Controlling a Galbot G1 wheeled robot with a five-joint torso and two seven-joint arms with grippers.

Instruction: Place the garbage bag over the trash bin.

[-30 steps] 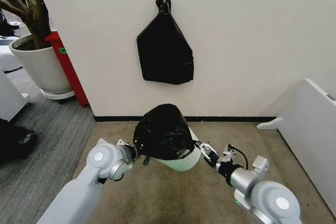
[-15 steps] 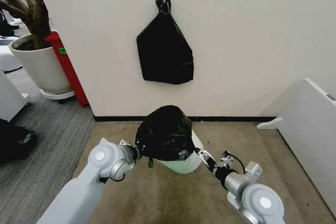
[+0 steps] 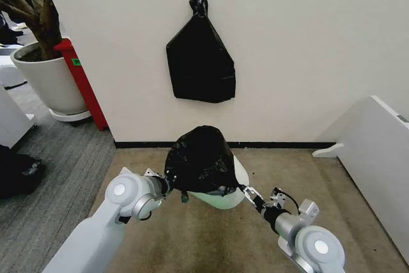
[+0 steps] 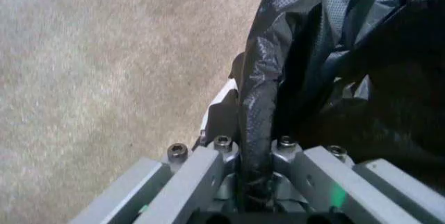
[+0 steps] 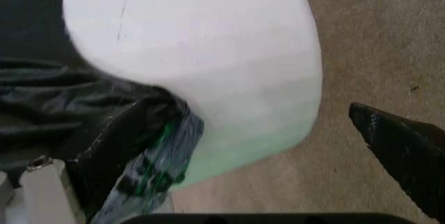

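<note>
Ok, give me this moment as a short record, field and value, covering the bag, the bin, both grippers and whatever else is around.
garbage bag: black, draped over the bin's top, bunched up high, not pulled down all round
trash bin: cream-white, on the carpet, lower wall bare
left gripper: at the bin's left side, shut on a fold of the bag
right gripper: at the bin's right side, open, beside the bag's edge
bag bundle: black, knotted, hanging on the wall above
plant pot: white, far left
</note>
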